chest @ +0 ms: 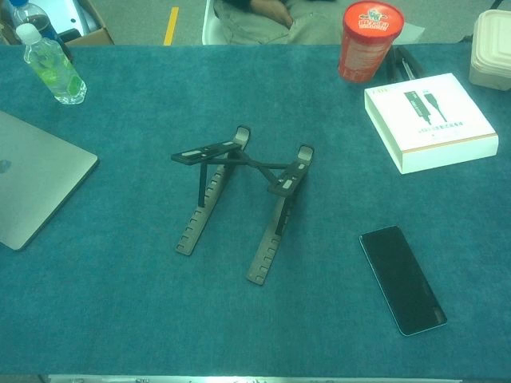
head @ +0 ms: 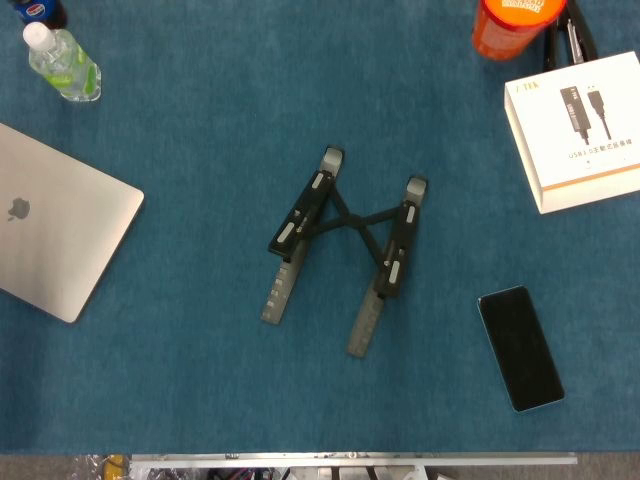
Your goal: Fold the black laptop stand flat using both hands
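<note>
Neither hand shows in either view, so the fingers' state cannot be told. Nearest lies a phone [head: 520,347]; mid-tabletop [head: 200,380] the black laptop stand [head: 340,245] stands unfolded, props raised, untouched; farther off, a white box [head: 580,130] and bottle [head: 62,62].

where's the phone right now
The phone lies flat, screen up, on the blue table near the front edge, right of the laptop stand and in front of the white cable box.
</note>
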`<state>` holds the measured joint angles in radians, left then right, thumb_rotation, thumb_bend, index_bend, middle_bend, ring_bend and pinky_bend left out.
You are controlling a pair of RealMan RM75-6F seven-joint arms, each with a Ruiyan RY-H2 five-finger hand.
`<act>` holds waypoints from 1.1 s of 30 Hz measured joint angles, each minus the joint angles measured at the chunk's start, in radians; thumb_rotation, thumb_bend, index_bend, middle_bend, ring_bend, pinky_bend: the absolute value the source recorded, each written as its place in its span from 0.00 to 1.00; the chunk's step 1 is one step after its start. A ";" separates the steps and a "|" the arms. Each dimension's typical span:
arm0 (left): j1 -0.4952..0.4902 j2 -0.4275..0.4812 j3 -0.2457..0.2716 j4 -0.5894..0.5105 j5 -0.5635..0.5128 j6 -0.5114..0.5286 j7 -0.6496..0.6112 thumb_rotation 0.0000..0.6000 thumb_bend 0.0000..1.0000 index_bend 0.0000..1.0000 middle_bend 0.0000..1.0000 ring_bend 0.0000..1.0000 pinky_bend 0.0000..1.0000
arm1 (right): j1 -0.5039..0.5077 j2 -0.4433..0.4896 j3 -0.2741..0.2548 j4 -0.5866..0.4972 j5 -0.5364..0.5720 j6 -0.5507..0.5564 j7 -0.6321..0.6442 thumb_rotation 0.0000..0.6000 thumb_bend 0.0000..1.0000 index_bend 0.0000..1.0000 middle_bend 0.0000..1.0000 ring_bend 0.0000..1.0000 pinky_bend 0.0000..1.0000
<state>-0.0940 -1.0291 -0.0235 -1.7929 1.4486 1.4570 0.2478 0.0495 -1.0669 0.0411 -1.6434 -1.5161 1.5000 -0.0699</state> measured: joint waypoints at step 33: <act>-0.024 0.008 -0.002 -0.028 0.034 -0.022 0.004 1.00 0.33 0.05 0.05 0.00 0.00 | 0.273 -0.043 0.002 -0.123 -0.198 -0.293 0.078 1.00 0.02 0.20 0.20 0.08 0.24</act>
<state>-0.1179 -1.0209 -0.0252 -1.8206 1.4829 1.4347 0.2514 0.3229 -1.1099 0.0435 -1.7661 -1.7141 1.2074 0.0083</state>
